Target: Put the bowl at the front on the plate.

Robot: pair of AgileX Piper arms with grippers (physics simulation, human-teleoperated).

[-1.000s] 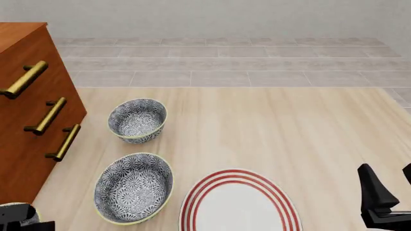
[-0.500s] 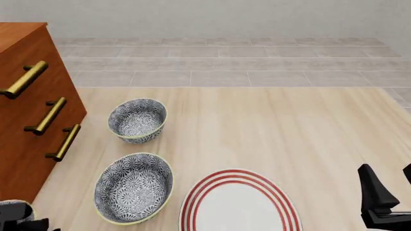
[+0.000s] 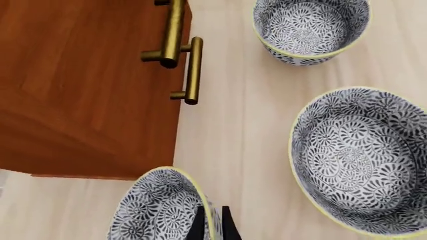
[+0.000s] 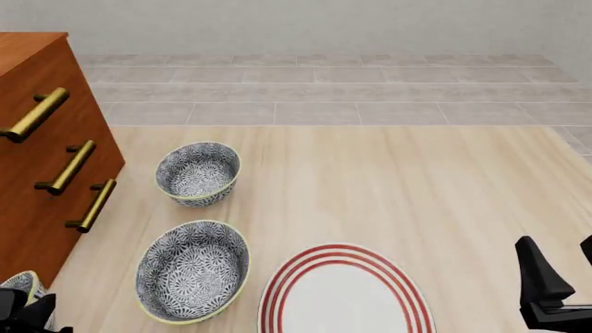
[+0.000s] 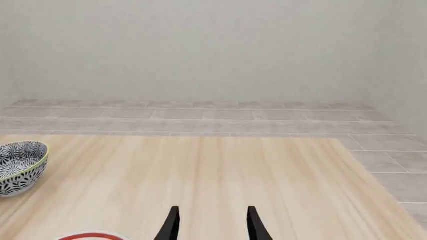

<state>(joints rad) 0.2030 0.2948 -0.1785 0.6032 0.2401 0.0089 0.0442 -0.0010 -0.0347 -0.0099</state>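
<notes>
1. Left end effector (image 3: 213,223): fingers nearly together, pinching the rim of the bowl (image 3: 160,210). Bowl sits at the near-left corner of the surface (image 4: 389,187), just beside the cabinet (image 4: 37,180).
2. Front view shows only a sliver of that bowl (image 4: 23,284) and the left end effector (image 4: 28,312) at the bottom-left edge; the left wrist view shows the rim grip clearly.
3. Right end effector (image 5: 210,225): fingers apart, holding nothing, low at the near-right (image 4: 559,284).
4. Plate (image 4: 344,291) at near centre, cut off by the frame edge; right wrist view catches only its red rim (image 5: 87,236).
5. Middle bowl (image 4: 193,270) lies between the gripped bowl and the plate, close to the plate rim.
6. Far bowl (image 4: 198,173) sits behind it, near the cabinet handles (image 4: 93,205).
7. Bare surface across the right half and far centre.
</notes>
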